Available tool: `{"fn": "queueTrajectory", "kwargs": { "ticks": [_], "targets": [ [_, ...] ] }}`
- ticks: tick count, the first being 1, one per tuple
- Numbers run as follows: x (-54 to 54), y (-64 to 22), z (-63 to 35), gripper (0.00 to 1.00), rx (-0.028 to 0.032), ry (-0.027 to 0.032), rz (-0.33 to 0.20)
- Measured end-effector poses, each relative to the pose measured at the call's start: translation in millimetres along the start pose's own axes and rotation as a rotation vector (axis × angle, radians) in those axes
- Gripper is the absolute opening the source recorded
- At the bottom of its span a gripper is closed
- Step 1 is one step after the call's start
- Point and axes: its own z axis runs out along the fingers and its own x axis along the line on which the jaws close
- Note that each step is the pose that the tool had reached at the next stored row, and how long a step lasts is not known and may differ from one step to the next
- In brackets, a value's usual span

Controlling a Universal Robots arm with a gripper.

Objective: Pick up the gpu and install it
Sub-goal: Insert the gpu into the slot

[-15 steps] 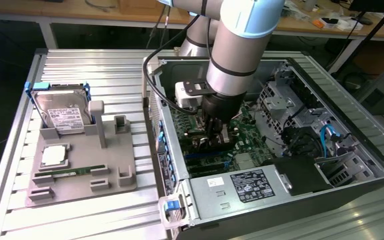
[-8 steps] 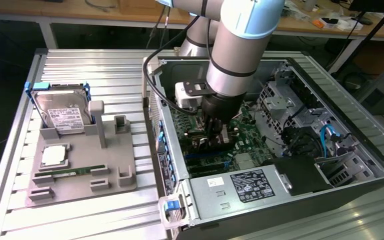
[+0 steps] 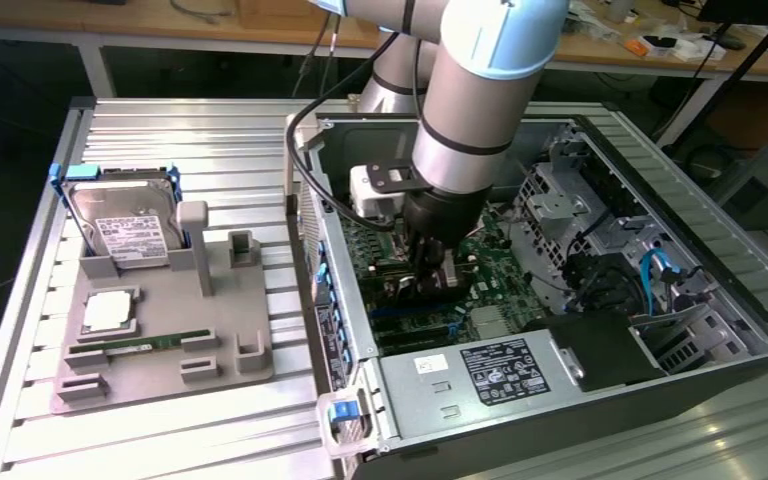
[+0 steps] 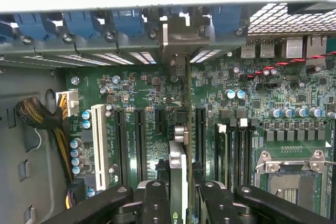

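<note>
Inside the open computer case (image 3: 704,300), the gpu (image 4: 177,169) is held edge-on by the pincer (image 4: 178,192) above a motherboard (image 4: 157,87) slot; it should be kept square and pressed evenly.

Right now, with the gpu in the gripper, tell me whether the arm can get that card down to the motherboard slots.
Probably yes. The gripper holds the gpu edge-on just above the motherboard, inside the open case. The long black slots beside it look unblocked, and the yellow-black cable bundle sits well off to one side.
</note>
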Motion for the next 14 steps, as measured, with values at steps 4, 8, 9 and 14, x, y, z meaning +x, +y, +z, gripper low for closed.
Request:
{"fn": "queueTrajectory", "kwargs": {
  "ticks": [4,8,9,14],
  "targets": [
    [-0.1,0.0,2.3,0.27,0.0000,0.0000,0.000],
    [-0.1,0.1,5.0,0.27,-0.0001,0.0002,0.000],
    [-0.1,0.1,5.2,0.27,-0.0001,0.0000,0.000],
    [-0.2,0.2,6.7,0.27,-0.0001,-0.0002,0.000]
  ]
}}
